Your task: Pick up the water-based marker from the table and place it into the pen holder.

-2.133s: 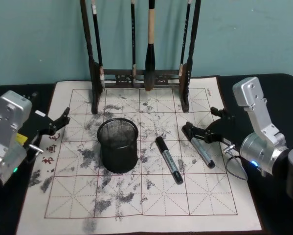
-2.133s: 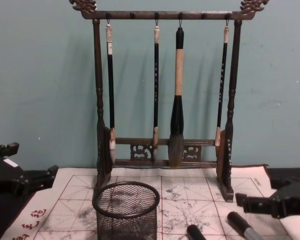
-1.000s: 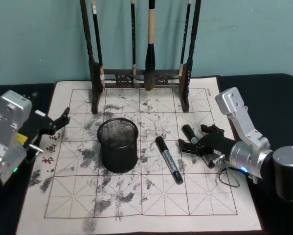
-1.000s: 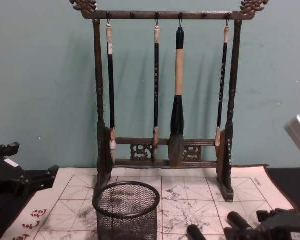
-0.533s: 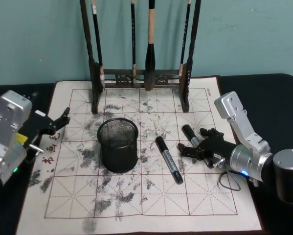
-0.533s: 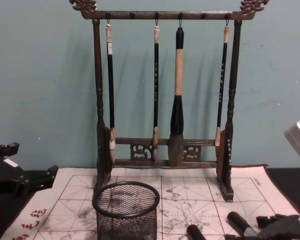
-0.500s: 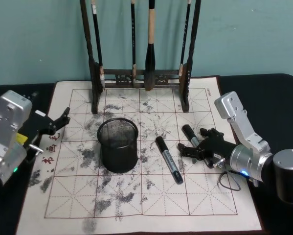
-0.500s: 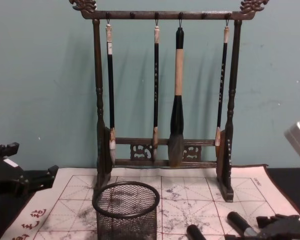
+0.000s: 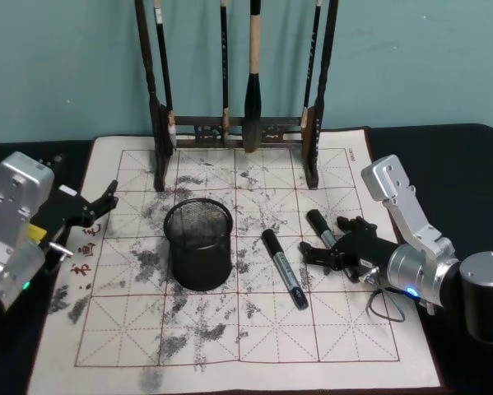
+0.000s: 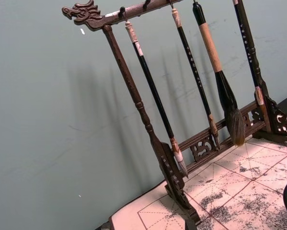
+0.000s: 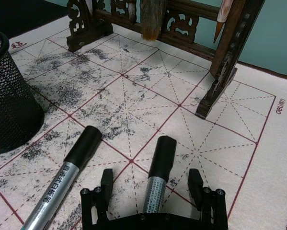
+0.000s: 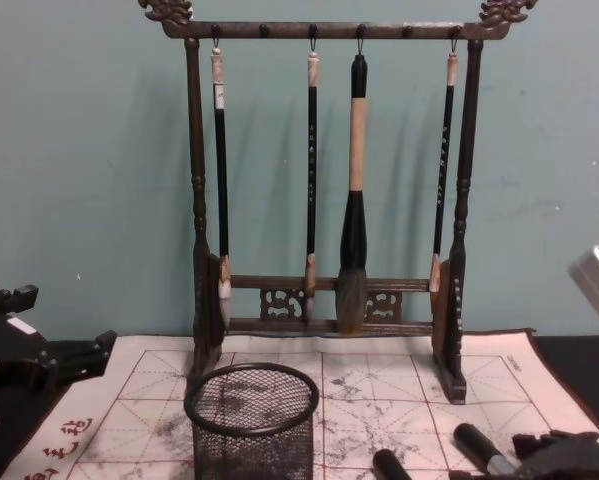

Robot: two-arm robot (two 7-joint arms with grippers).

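Clearly, right wrist view: right tool point(image 11: 150, 176) released, fingers point(image 11: 106, 178) straddling marker point(image 11: 162, 151); head view: left tool point(image 9: 104, 206) parked open, mat point(image 9: 230, 346) edge.

Pen holder point(image 9: 198, 247): black wire-mesh metal, matt, with a solid smooth rim.
Marker point(image 11: 158, 167) at 3 o'clock of it, and second marker point(image 11: 64, 179) between them: matt black plastic caps, silvery printed barrels with a slight sheen.
Mat point(image 9: 254, 337): off-white, felt-like, matt, fibrous, ink-stained.
Brush rack point(image 12: 197, 200) at 12 o'clock: dark turned and carved wood, satin finish.
Large brush point(image 12: 357, 130): pale wood-like handle, dark hair.
Right gripper point(image 11: 150, 176): matt black fingers.
Table point(image 9: 468, 144): matt black.
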